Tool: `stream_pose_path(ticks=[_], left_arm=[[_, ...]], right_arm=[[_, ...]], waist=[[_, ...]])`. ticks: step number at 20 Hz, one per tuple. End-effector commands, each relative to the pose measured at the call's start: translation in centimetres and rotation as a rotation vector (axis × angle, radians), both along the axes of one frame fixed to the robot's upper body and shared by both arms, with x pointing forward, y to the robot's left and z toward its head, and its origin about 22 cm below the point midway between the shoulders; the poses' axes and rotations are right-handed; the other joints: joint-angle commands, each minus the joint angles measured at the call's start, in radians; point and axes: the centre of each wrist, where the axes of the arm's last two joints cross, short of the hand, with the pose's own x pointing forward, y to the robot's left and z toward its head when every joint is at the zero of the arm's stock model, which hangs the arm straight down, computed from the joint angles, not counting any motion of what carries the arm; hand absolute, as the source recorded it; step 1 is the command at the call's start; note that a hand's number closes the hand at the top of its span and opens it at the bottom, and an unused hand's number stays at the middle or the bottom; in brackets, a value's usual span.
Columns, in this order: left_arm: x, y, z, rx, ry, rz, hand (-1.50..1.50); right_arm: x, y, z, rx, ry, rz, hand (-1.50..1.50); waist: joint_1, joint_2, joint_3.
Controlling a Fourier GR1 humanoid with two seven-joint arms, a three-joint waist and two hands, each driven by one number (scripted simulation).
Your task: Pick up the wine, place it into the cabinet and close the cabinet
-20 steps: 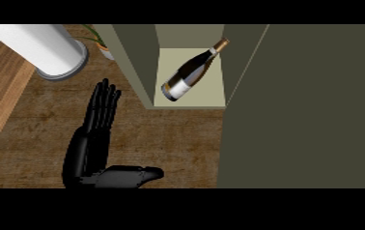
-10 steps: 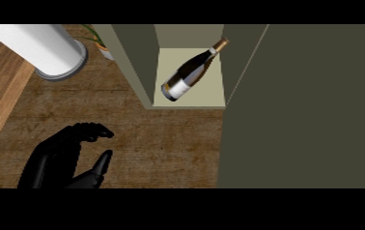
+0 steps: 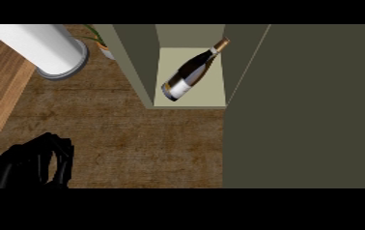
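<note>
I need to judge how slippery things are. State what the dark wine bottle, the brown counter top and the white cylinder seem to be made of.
The dark wine bottle with white label looks like glossy glass, given the sheen along its body; its gold-brown cap could be foil. The brown counter top looks like matt wood, with fine streaky grain. The white cylinder with a grey rim is smooth and plain, perhaps ceramic or painted metal; its look leaves that open.
</note>
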Motion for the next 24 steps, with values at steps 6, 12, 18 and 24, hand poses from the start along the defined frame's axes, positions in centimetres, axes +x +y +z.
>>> stream_pose_path(ticks=[6, 12, 18, 24], left_arm=[[-0.8, 3.0, 0.4, 0.01, 0.001, -0.015, 1.5], [-1.2, 3.8, -0.5, 0.011, -0.006, -0.025, 1.5], [-1.6, 4.9, 0.6, 0.007, 0.005, -0.02, 1.5], [-2.0, 4.4, 0.5, 0.016, 0.005, -0.032, 1.5]], right_arm=[[0.2, 3.6, 2.7, 0.091, 0.017, 0.245, 1.5], [2.0, 7.3, 4.6, 0.128, -0.06, 0.3, 1.5], [3.7, 12.0, 5.8, 0.122, -0.031, 0.322, 1.5], [6.4, 15.2, 8.2, 0.146, -0.007, 0.323, 1.5]], waist=[[0.013, 0.001, 0.0], [0.016, 0.001, -0.001], [0.019, -0.002, -0.001], [0.016, -0.001, 0.0]])
